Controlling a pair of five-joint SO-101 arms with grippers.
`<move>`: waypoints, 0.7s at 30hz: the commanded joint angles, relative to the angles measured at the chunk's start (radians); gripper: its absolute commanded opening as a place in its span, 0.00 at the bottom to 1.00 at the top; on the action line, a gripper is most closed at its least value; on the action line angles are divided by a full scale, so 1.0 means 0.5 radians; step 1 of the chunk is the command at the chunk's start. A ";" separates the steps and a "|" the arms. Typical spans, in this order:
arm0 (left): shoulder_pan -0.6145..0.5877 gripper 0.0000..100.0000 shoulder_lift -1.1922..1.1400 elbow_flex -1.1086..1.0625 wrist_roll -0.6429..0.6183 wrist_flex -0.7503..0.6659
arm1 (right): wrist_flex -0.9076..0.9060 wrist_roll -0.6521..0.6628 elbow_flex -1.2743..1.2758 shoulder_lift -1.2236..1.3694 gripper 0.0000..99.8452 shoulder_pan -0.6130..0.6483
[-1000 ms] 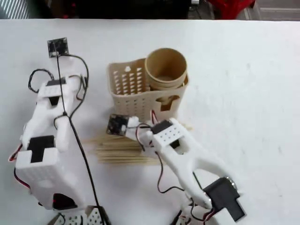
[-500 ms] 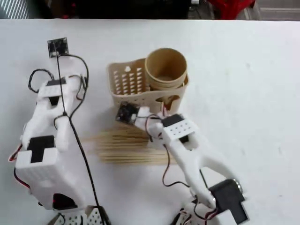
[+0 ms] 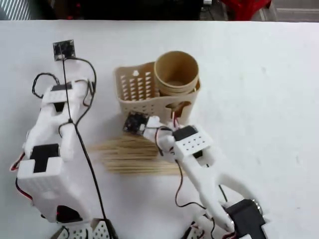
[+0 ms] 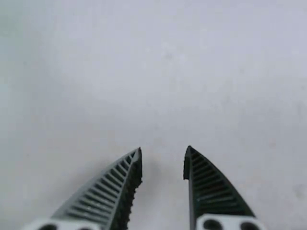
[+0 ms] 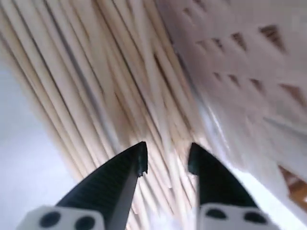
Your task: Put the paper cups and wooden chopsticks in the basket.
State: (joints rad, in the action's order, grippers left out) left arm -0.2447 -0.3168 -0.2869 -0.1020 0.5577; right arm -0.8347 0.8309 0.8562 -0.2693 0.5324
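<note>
Paper cups (image 3: 176, 73) in basket (image 3: 144, 106), chopsticks (image 3: 124, 154) beside

Chopsticks (image 3: 124, 159) partly under right arm (image 3: 199, 154), basket (image 5: 249, 57) seemingly blurred

Cream perforated basket (image 3: 137, 93), tan cups (image 3: 175, 79)

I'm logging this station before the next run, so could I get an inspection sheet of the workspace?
Surface: white table, no marks seen.
Job's things: paper cups stacked upright in the basket; wooden chopsticks lie flat on the table in front of the basket.
Clutter: nothing seen.
Grippers: left gripper open above the table; right gripper open over the chopsticks, beside the basket wall.
Cables: black cable runs along the left arm.
Surroundings: dark strip beyond the far edge.
</note>
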 commanded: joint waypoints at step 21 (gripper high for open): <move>0.038 0.16 0.005 0.095 0.021 0.058 | 0.167 -0.040 -0.138 0.229 0.04 -0.029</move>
State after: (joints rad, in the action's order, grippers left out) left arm -0.2447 -0.3230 -0.2869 -0.1020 0.5838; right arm -0.7457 0.8186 0.7994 -0.1143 0.5309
